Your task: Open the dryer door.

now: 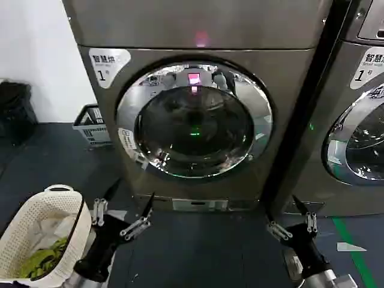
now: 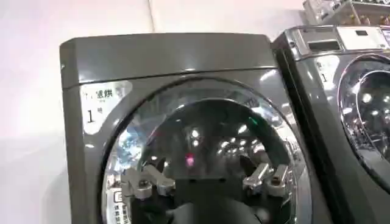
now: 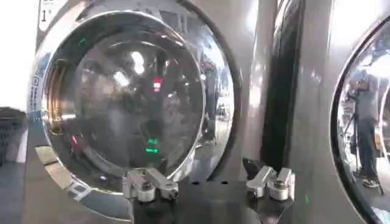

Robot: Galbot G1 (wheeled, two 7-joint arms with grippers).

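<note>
Beside dryer door [image 1: 193, 120], label [image 1: 108, 65] "1"

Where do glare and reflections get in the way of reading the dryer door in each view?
Head view: the dryer door mirrors the room on its chrome ring, with pink and green light spots on the glass. Left wrist view: ceiling lights speckle the glass. Right wrist view: bright window glare washes one edge, and the dome warps its reflections.
</note>
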